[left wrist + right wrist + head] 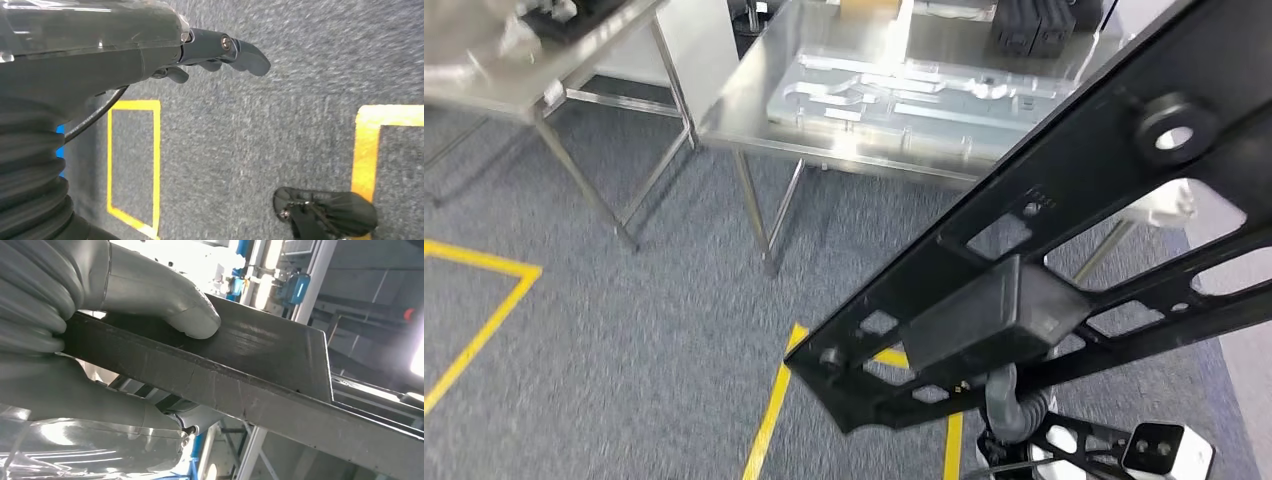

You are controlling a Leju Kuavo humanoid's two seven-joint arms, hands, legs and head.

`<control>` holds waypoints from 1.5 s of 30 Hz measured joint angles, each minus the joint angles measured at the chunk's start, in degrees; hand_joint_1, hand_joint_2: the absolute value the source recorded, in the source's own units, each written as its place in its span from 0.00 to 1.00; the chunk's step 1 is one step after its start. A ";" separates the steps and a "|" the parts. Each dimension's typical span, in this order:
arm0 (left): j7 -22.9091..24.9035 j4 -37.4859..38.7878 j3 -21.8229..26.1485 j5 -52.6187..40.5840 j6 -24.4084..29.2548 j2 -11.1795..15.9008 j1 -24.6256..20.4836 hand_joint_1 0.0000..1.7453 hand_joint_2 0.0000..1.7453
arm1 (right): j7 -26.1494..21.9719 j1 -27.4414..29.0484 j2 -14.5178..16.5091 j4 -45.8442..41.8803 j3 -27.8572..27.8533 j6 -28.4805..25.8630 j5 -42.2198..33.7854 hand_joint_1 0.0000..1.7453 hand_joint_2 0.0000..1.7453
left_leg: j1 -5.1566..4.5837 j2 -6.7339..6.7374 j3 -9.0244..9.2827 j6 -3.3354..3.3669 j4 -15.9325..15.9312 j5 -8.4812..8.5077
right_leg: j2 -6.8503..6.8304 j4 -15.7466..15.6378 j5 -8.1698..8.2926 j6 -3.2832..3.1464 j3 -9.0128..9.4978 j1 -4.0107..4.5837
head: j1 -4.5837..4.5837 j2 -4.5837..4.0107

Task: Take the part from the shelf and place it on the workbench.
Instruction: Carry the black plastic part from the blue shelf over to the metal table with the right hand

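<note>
At the far left of the head view a steel table (484,85) stands on grey carpet (624,340) marked with yellow floor tape (486,325), its top carrying blurred dark items too indistinct to name. To its right is the workbench (754,105), a shiny steel surface on thin legs, with a long pale moulded tray (894,95) lying on it and two black ribbed blocks (1034,25) near its back edge.

Further right, the part (1064,230), a long black frame with cut-out windows, a round hole near one end and a boxy block at its middle, slants from the lower centre up to the upper right corner. It is in the air in front of the workbench, not touching it, its lower end over the yellow tape.

In the right wrist view the right hand (100,340) grips the part (260,370): the pale thumb (170,302) presses on the flat dark face while the other fingers wrap under the edge, so the plate is clamped between them and runs on well past the hand.

The left hand (200,52) hangs over the carpet in the left wrist view, holding nothing, with its dark fingers (245,52) extended and only slightly bent.
</note>
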 joint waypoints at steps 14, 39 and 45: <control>0.26 0.00 -0.01 -0.37 0.01 0.11 -0.14 0.00 1.00 | 0.04 0.01 0.01 -0.11 0.00 -0.25 -0.07 1.00 1.00 | 0.10 0.24 -3.66 -1.67 3.78 0.52 | 0.30 -1.87 -1.70 -1.79 2.43 -0.03 | -0.65 -0.01; -0.18 -0.01 0.05 0.23 0.02 0.05 -0.45 0.00 1.00 | -0.21 -0.31 -0.06 -0.02 0.25 0.10 0.19 1.00 1.00 | 0.20 0.20 -4.14 -2.33 14.36 -7.02 | 0.02 -1.76 0.41 -2.90 0.05 0.21 | -0.92 -0.01; -0.16 -0.02 0.07 0.26 0.02 0.16 0.14 0.00 1.00 | -0.09 -0.45 -0.06 0.03 0.30 0.03 0.25 1.00 1.00 | 0.01 0.29 -5.99 -1.62 3.56 1.25 | 0.43 -1.62 -3.35 -2.23 4.48 0.31 | -0.87 -0.01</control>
